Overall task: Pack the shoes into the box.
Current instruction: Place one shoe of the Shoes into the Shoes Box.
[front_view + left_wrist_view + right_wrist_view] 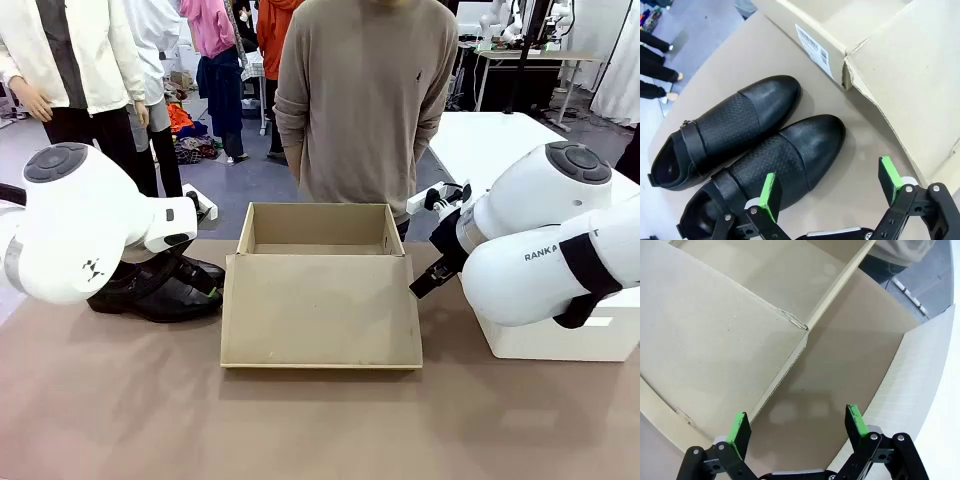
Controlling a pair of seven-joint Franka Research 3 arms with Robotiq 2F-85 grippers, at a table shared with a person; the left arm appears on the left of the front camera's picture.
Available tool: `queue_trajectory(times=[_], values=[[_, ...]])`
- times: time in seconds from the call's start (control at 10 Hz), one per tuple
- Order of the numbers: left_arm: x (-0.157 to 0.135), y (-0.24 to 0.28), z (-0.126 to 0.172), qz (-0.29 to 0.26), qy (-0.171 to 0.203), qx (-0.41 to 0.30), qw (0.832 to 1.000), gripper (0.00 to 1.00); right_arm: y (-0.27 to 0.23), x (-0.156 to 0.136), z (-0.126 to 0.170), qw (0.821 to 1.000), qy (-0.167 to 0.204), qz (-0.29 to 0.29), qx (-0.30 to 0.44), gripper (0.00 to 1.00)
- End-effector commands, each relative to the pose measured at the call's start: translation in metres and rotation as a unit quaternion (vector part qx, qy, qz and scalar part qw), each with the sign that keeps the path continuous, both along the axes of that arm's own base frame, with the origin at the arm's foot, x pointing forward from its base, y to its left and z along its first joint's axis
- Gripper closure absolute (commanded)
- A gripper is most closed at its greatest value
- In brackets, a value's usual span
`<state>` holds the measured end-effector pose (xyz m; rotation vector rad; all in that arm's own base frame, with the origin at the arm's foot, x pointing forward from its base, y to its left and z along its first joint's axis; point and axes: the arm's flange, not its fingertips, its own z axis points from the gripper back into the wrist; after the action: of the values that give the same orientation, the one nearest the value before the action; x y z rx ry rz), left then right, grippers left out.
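The shoes (740, 150), a glossy black pair with side straps, lie side by side on the brown table with their toes toward the box. In the front view the shoes (170, 290) sit left of the box, half hidden by my left arm. My left gripper (830, 187) hangs open above the nearer shoe's toe, touching nothing. The tan cardboard box (320, 228) stands open at the table's middle, its lid (320, 315) lying flat toward me. My right gripper (796, 427) is open and holds nothing, over the table beside the lid's (715, 340) right edge.
A bigger white box (560, 340) stands on the table at the right, under my right arm, and the white box (920, 375) is close to the right gripper. A person in a beige sweater (365, 100) stands behind the tan box.
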<state>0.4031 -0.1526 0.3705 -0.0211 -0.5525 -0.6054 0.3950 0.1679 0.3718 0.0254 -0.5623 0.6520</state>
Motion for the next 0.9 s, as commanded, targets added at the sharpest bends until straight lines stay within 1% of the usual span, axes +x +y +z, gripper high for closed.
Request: queue_trajectory(times=[0.0, 0.8], values=[[0.0000, 0.0000, 0.0000, 0.000, 0.000, 0.000, 1.000, 0.00, 0.0000, 0.0000, 0.0000, 1.000, 0.000, 0.000, 0.000, 0.00], [0.0000, 0.0000, 0.0000, 0.000, 0.000, 0.000, 1.000, 0.00, 0.0000, 0.0000, 0.0000, 1.000, 0.000, 0.000, 0.000, 0.00]])
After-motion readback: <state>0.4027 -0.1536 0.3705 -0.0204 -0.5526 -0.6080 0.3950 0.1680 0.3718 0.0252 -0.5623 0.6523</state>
